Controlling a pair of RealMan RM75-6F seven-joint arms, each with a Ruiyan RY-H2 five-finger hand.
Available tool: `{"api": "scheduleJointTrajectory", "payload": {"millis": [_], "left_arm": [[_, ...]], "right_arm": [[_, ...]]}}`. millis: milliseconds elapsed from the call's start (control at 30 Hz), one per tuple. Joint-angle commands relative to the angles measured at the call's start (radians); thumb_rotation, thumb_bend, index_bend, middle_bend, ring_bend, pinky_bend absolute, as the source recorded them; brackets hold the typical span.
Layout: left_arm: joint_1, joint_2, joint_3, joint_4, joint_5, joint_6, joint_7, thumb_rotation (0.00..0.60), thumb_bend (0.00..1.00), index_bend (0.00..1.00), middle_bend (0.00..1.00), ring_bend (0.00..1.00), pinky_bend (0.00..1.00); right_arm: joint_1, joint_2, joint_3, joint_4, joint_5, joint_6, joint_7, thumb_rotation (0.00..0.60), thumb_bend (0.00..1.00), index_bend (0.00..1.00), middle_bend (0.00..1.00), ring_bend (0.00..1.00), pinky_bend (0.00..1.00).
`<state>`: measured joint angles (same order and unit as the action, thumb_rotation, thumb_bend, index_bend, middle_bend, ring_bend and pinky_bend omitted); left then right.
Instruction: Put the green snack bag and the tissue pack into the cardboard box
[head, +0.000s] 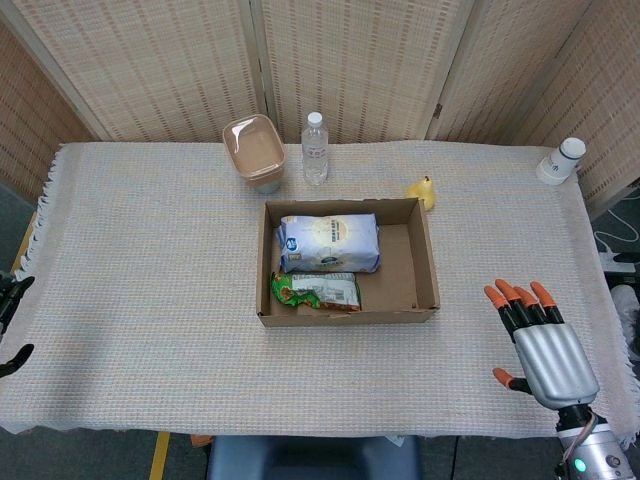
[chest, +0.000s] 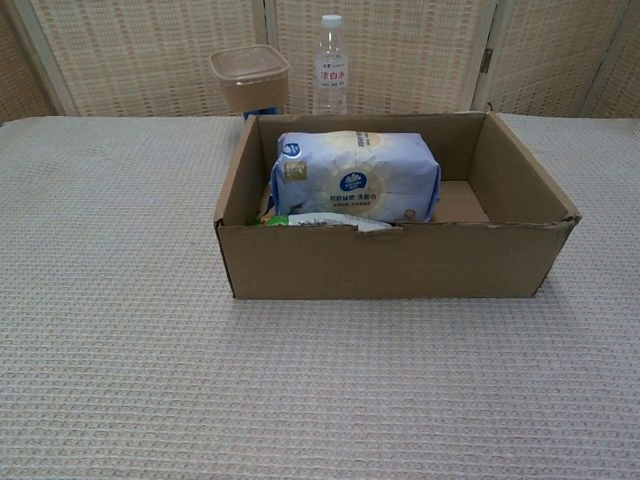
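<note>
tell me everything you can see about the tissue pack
The tissue pack is a soft, pillow-shaped pack in pale blue and cream plastic wrap with small round blue logos. It lies inside the cardboard box, in its rear left part, long side across. The green snack bag lies just in front of it, apparently touching it. Neither hand touches it.

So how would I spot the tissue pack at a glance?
Find the cardboard box at the table's centre. The tissue pack lies in its far-left part: pale blue and white, bulkier than the flat green snack bag in front of it.
</note>
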<state>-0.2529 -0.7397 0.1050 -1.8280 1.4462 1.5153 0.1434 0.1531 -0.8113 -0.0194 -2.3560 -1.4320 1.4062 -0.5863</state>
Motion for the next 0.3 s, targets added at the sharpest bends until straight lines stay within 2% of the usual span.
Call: {"api": "scheduleJointTrajectory", "payload": {"millis": [33,300], "left_arm": [[0.0,0.003,-0.016,-0.001,0.012,-0.003,0.017,0.6,0.26,0.07,0.14,0.05,0.26],[-0.01,-0.019,-0.061,0.003,0.002,-0.045,0.03,0.6,0.26,0.07,0.14,0.05,0.26]], "right_arm": [[0.0,-0.002,0.003,0.0,0.005,-0.001,-0.005,0.6,0.02,0.06,0.04,0.0,0.0],[0.004,-0.007,0.017,0.0,0.048,-0.003,-0.023,0.6,0.02,0.06,0.04,0.0,0.0]]}}
